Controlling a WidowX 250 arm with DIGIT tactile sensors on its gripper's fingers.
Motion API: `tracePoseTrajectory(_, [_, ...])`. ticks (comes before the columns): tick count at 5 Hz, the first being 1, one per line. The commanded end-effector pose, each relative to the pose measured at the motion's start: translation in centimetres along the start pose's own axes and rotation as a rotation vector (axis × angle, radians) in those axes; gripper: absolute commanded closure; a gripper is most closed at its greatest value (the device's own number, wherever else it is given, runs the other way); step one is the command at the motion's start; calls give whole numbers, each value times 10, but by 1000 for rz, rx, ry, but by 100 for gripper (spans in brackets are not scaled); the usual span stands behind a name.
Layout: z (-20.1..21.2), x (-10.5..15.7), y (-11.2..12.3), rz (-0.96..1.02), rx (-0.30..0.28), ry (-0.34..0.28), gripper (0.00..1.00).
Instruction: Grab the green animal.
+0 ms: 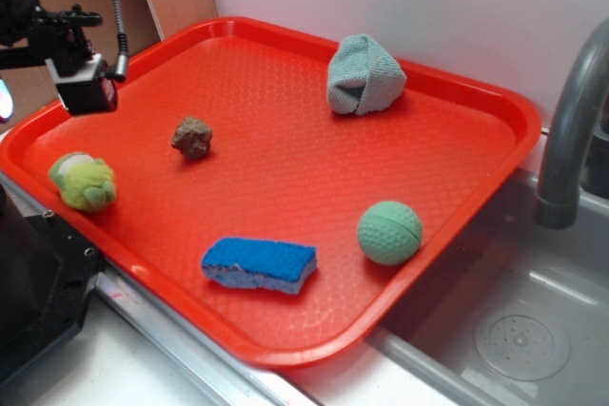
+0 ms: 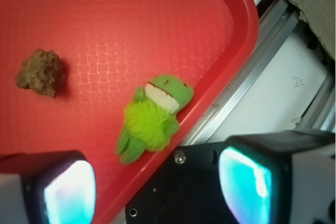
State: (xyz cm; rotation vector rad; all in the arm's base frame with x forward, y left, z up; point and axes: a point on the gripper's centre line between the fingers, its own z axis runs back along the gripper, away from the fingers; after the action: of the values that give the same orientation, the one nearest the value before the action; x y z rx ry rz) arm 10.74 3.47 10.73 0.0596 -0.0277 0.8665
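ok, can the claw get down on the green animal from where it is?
Probably yes. The claw is open, nothing lies over the green animal. It does sit against the tray rim, which may crowd one finger.

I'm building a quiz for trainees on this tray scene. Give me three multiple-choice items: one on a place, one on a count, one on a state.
1. Where does the green animal lie on the red tray?
A. at the centre
B. against the rim
C. on the sponge

2. How many things lie on the tray?
A. three
B. four
C. five

3. What does the claw hold?
A. nothing
B. the animal
C. the rock

Answers:
1 B, since the wrist view shows it touching the raised edge.
2 C, counting animal, brown rock, blue sponge, green ball and grey cloth.
3 A, as the fingers stand apart with the toy lying free.
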Motion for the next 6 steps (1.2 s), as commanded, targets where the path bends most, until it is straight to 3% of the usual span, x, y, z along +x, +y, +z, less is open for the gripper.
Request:
tracePoseTrajectory(1, [5, 1, 13, 149, -18, -54, 0])
tracePoseTrajectory(2, [-9, 14, 15, 181, -16, -68, 0])
tracePoseTrajectory(3, [-56, 37, 0, 118, 6, -49, 0])
tracePoseTrajectory(4, [-74, 39, -5, 76, 25, -59, 0])
tracePoseTrajectory(5, [-88, 45, -11, 106, 21, -23, 0])
tracePoseTrajectory(6, [-71, 38, -14, 97, 17, -78, 0])
